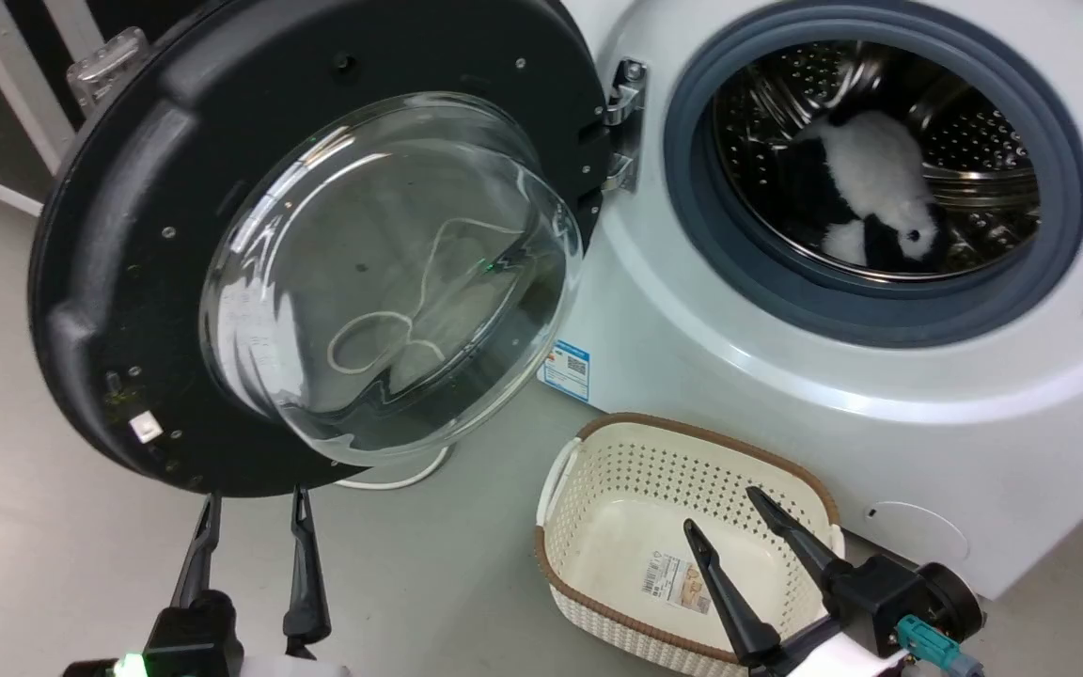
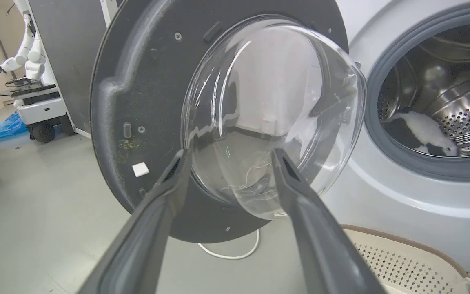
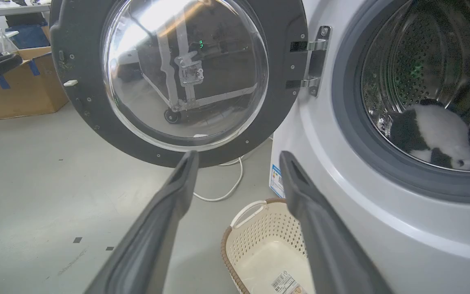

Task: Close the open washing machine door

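Note:
The washing machine door [image 1: 109,235] stands swung wide open to the left, its black rim and bulging glass window [image 1: 391,282] facing me, hung on a metal hinge [image 1: 624,122]. It also fills the upper left of both wrist views [image 2: 137,102] [image 3: 284,53]. The white washing machine [image 1: 786,376] sits at the right with its steel drum [image 1: 974,132] exposed inside the grey gasket. My left gripper [image 1: 255,503] is open just below the door's bottom rim, not touching it. My right gripper [image 1: 725,508] is open above the basket, holding nothing.
A cream perforated basket [image 1: 598,451] sits on the floor in front of the machine. A black-and-white plush toy [image 1: 871,179] lies in the drum. A white cable [image 2: 227,255] loops on the floor under the door. A cardboard box [image 3: 18,90] and another robot [image 2: 35,102] stand farther left.

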`<state>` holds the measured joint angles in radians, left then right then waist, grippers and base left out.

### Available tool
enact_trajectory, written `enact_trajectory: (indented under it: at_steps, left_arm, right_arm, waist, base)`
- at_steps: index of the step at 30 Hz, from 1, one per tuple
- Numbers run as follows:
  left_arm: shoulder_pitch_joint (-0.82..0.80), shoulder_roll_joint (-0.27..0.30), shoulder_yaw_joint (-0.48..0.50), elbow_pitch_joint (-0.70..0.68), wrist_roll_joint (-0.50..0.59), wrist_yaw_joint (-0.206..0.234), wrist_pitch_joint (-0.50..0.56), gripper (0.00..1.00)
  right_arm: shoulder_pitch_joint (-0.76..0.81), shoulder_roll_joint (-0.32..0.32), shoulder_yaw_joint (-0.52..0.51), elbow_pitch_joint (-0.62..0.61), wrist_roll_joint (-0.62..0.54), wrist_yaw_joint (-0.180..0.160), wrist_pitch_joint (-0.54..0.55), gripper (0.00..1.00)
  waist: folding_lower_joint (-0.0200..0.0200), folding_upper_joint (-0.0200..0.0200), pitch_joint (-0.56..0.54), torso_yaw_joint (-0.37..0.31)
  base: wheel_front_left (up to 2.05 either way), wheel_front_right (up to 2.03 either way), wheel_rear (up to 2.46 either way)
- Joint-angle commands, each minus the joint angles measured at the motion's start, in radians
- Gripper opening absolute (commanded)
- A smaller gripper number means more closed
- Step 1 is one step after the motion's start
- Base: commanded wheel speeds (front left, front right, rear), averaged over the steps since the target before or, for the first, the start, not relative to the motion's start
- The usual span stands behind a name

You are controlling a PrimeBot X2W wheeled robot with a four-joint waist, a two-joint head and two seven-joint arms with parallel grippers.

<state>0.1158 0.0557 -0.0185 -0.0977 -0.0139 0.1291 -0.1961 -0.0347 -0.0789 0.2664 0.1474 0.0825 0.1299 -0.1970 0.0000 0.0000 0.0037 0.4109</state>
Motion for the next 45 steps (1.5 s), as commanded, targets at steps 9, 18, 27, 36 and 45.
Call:
enact_trajectory:
  at_steps: [9,18,27,36,45]
  left_arm:
    - [0.007,0.006,0.011,-0.003,-0.023,-0.017,-0.028,0.00]
    - [-0.113,0.011,0.156,-0.130,-0.177,-0.076,-0.047,0.00]
    - [-0.392,0.190,0.415,-0.005,-0.474,-0.138,0.072,0.00]
    - [-0.679,0.297,0.624,0.352,-0.811,-0.058,0.329,0.00]
    - [-0.798,0.294,0.723,0.607,-1.073,0.000,0.603,0.00]
  right_arm:
    - [-0.004,-0.006,0.016,0.008,0.015,0.001,-0.027,1.00]
    - [0.033,-0.013,-0.039,-0.024,-0.010,0.001,-0.046,1.00]
    - [0.017,-0.061,-0.038,-0.049,-0.017,0.001,-0.065,1.00]
    - [-0.014,-0.086,-0.039,-0.064,-0.009,0.001,-0.065,1.00]
    - [-0.024,-0.099,-0.032,-0.057,-0.002,0.001,-0.065,1.00]
  waist:
    - [0.0000,0.0000,-0.001,0.040]
    - [0.0000,0.0000,0.053,0.074]
    - [0.0000,0.0000,0.155,0.032]
    - [0.0000,0.0000,0.202,-0.013]
    - [0.0000,0.0000,0.221,-0.035]
  base:
    - [0.00,0.00,0.00]
    - [0.00,0.00,0.00]
    - [0.00,0.00,0.00]
    - [0.00,0.00,0.00]
    - [0.00,0.00,0.00]
